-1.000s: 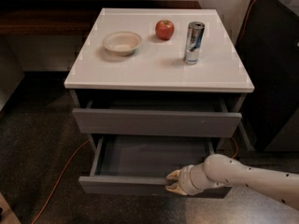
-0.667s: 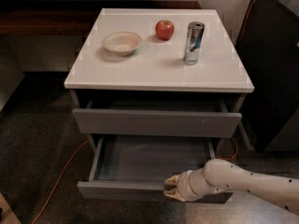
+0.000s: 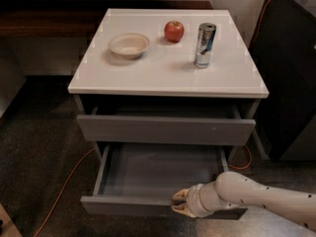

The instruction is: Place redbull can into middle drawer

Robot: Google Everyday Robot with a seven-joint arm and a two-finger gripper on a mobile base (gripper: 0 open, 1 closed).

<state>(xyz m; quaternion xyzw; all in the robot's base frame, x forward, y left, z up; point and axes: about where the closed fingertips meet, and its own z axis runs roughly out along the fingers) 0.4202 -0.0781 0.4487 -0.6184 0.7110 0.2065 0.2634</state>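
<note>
The redbull can point(image 3: 204, 45) stands upright on the white cabinet top point(image 3: 148, 78), at the right, beside the red apple point(image 3: 174, 31). The middle drawer point(image 3: 128, 205) is pulled out wide toward me, and its grey box is empty. My gripper point(image 3: 180, 202) is low at the front, at the right part of the drawer's front panel. Its fingers are closed over the panel's top edge. The cream arm reaches in from the lower right.
A cream bowl point(image 3: 129, 45) sits on the top at the left. The drawer front above point(image 3: 165, 130) stands slightly out. A dark cabinet point(image 3: 291, 83) stands close on the right. An orange cable point(image 3: 64, 186) runs over the dark floor at the left.
The middle drawer has slid further out toward me, with my gripper moving along on its front panel. The can, apple and bowl have not moved.
</note>
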